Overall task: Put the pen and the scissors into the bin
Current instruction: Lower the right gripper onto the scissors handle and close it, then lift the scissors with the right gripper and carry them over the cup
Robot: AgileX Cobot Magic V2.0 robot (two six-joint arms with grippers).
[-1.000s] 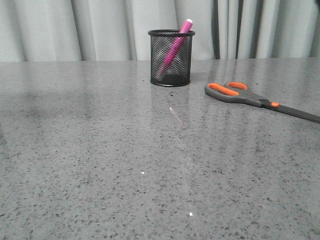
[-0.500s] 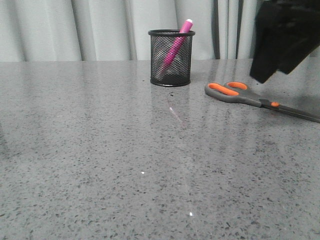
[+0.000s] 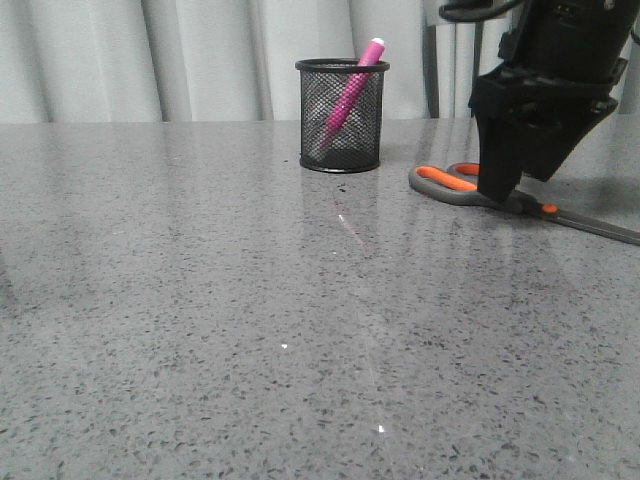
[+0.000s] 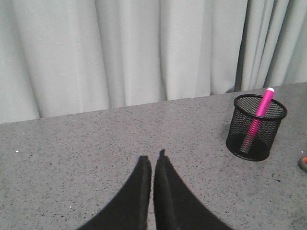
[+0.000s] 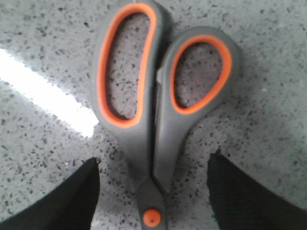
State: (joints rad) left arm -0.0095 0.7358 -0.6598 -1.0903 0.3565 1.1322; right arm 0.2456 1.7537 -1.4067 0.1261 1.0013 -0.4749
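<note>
Speckled grey table carries the mesh bin and, near it, flat-lying scissors

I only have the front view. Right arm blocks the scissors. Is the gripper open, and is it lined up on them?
Observer: Open. In the right wrist view the right gripper has one finger on each side of the scissors, lined up near the orange pivot dot.
Operator: Touching them yet?
Observer: No. Bare table shows between each finger and the handles.
Operator: Left arm? Not in my view.
Observer: The left wrist view shows the left gripper shut and holding nothing, above the table.
Operator: Pen fully in the bin?
Observer: From that view the pen stands tilted inside the bin, its tip sticking out above the rim.
</note>
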